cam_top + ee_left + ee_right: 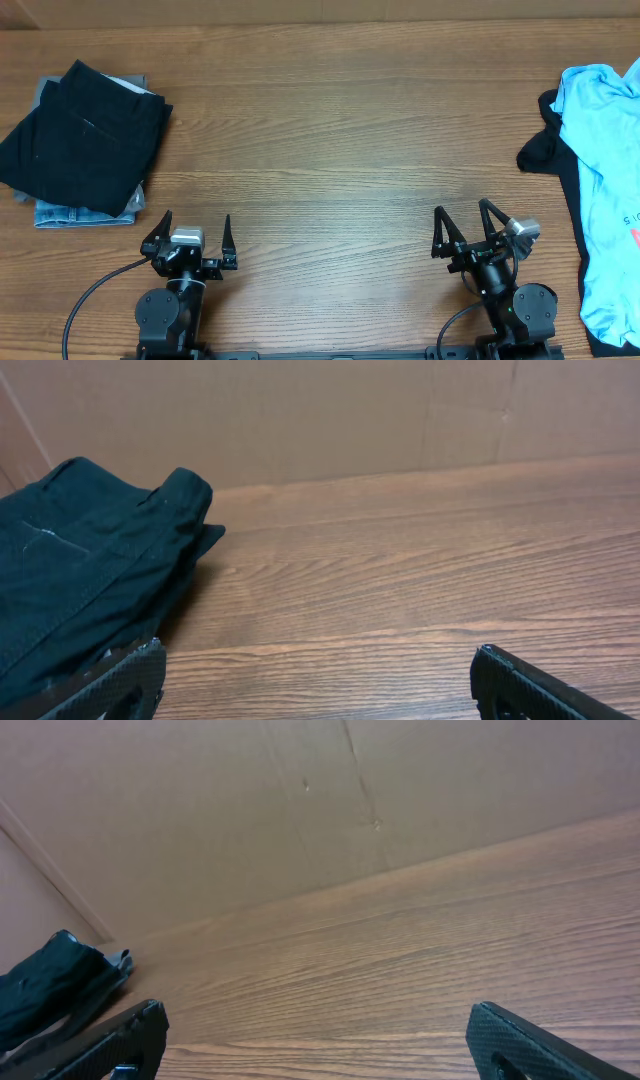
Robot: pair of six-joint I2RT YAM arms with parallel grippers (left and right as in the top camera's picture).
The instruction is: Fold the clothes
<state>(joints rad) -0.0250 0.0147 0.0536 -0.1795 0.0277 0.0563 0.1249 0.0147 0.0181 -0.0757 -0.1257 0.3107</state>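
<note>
overhead: folded black trousers (85, 135) far left, blue t-shirt (603, 180) far right.

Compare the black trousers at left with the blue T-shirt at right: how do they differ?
The trousers are black, the T-shirt light blue. The trousers lie folded on a stack; the T-shirt lies spread out. The trousers show whole; the T-shirt runs off frame. Both lie on the table.

The overhead view looks straight down on the brown wooden table (330, 120). Each wrist view sits low near the boards, facing the tan cardboard wall (330, 410). All three share the folded black fabric stack (85, 135), though the right wrist's glimpse is only probably it.
</note>
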